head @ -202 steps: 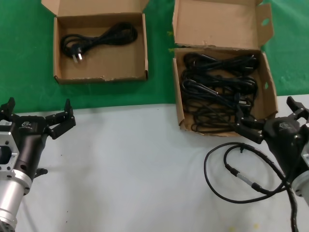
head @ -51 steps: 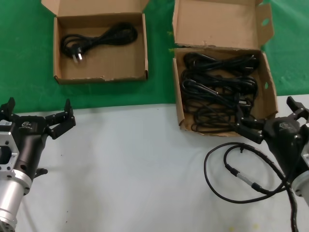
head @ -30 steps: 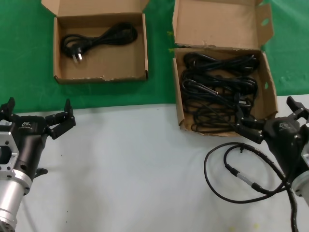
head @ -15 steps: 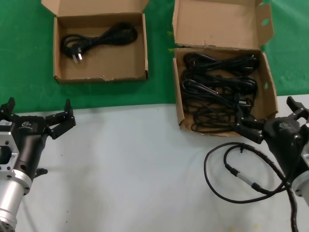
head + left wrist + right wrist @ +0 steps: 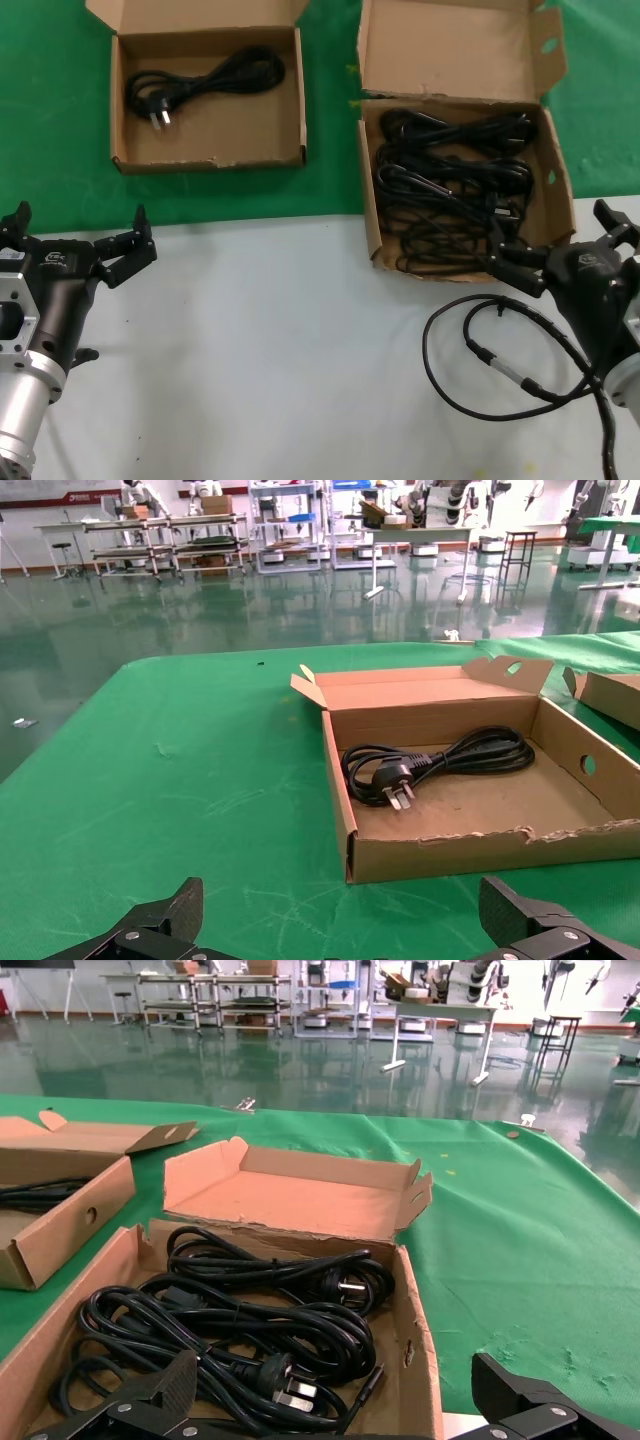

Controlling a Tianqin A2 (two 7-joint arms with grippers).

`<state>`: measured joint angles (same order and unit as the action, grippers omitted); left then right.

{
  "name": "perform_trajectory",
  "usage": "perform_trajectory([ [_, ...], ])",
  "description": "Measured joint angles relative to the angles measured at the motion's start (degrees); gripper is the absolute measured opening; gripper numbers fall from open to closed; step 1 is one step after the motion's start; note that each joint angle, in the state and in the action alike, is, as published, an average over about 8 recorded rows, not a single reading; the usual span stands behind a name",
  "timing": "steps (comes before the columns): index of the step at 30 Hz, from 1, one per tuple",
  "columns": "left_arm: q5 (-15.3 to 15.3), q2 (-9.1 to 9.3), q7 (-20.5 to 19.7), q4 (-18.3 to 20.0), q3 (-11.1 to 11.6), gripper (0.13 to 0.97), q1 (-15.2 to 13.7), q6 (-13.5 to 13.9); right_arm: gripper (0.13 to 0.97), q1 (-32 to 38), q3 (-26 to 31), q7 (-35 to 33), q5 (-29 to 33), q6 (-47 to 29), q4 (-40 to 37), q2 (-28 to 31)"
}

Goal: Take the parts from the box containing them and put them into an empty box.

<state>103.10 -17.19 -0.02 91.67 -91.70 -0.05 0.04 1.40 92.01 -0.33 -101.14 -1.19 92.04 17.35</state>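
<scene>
Right hand [image 5: 560, 262] sits at the near right of the table [image 5: 280, 350], just at the front wall of the larger box [image 5: 372, 200], fingers spread wide, released, holding nothing. Left hand [image 5: 80, 255] parked at the near left edge, also released and empty.

Power cords [image 5: 450, 190] lie tangled in the larger box, several coils overlapping, plugs [image 5: 290, 1385] showing near the front wall in the right wrist view. One cord [image 5: 200, 80] already lies in the smaller box [image 5: 125, 165] at the far left, on the green cloth [image 5: 50, 130]. A thin looped cable [image 5: 490, 350] lies on the table beside the right arm; leave it alone.

Step in hand, as I judge it: right hand rests still, not yet reaching in for the next cord.

- Come down over the front wall, not through it; the cardboard is soft and will drag.
- Aim for a bundled stretch of one coil or the neck behind a plug, not a crossing of two cords.
- Lift slowly; the coils interlock and a neighbour may ride up.
- Clear the wall fully before swinging across to the smaller box.
</scene>
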Motion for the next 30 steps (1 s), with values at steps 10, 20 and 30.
perform_trajectory([
  [10,0.0,0.0,0.0,0.0,0.0,0.966,0.0,0.0,0.966,0.0,0.0,0.0,0.0,0.0,0.0,0.0],
  [20,0.0,0.0,0.0,0.0,0.0,0.966,0.0,0.0,0.966,0.0,0.0,0.0,0.0,0.0,0.0,0.0],
  [30,0.0,0.0,0.0,0.0,0.0,0.966,0.0,0.0,0.966,0.0,0.0,0.0,0.0,0.0,0.0,0.0],
])
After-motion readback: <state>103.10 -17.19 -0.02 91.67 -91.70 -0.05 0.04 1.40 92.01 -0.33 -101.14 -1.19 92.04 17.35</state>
